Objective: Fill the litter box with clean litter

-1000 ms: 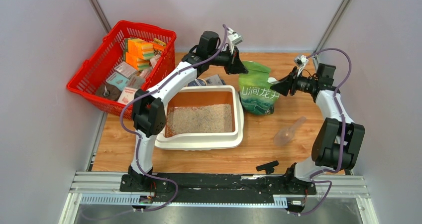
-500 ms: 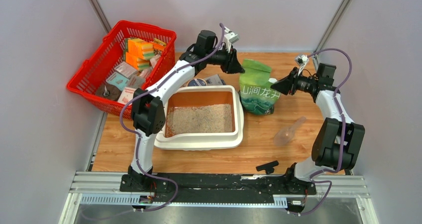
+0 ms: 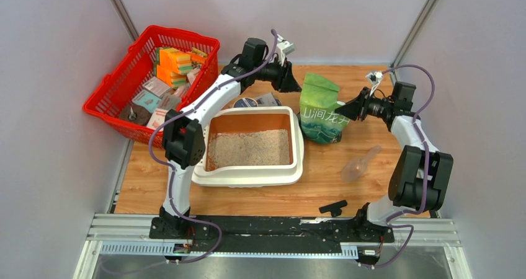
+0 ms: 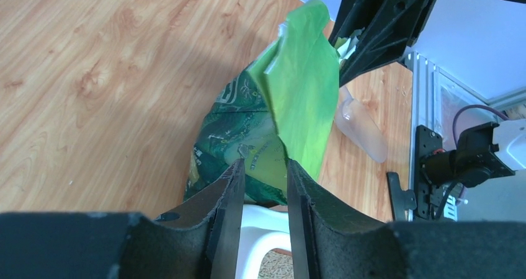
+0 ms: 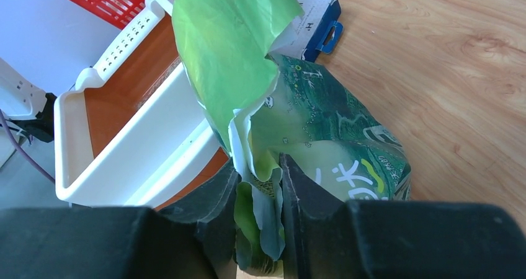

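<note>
I have the litter box (image 3: 298,144) with clean litter (image 3: 249,149) across its floor. The green bag (image 3: 321,115) stands just beside the box's far-right rim. My right gripper (image 5: 257,167) pinches the bag's torn top edge. My left gripper (image 4: 263,167) is beyond that corner, parted and empty. Right of the box the scoop (image 3: 361,163) and a black tool lie on the table (image 3: 322,189).
</note>
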Controlling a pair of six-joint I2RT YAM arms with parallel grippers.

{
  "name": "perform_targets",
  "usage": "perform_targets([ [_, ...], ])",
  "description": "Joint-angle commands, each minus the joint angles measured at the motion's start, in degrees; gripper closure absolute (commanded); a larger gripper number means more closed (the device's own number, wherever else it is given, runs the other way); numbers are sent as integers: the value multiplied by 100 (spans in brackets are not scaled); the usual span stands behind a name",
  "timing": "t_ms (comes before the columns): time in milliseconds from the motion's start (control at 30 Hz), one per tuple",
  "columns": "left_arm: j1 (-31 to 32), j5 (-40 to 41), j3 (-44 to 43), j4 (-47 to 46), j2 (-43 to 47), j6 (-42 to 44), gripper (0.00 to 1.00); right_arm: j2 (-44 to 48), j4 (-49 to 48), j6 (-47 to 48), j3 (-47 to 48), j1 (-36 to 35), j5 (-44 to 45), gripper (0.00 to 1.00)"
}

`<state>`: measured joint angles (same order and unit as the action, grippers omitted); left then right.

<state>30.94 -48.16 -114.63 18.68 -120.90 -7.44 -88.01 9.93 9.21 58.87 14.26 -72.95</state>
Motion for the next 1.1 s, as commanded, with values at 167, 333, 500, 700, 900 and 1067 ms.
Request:
perform_targets([
  [167, 0, -764, 265, -505, 84, -582, 50, -181, -369, -876, 72, 68, -325, 69],
  [333, 26, -1186, 380, -866, -3, -1109, 49, -419, -221, -1246, 247, 173, -633, 69],
  [500, 44, -1257, 607, -1471, -4, -1724, 46, -463, 157, -1185, 449, 182, -712, 65],
  [700, 114, -985, 608, -1727, -205, -2542, 44, -384, 298, -1404, 582, 191, -616, 57],
  [900, 132, -765, 582, -1841, -355, -2622, 55, -331, 255, -1466, 345, 200, -527, 62],
  [1067, 132, -695, 643, -1754, -364, -2560, 76, -436, 150, -1791, 318, 261, -694, 68],
])
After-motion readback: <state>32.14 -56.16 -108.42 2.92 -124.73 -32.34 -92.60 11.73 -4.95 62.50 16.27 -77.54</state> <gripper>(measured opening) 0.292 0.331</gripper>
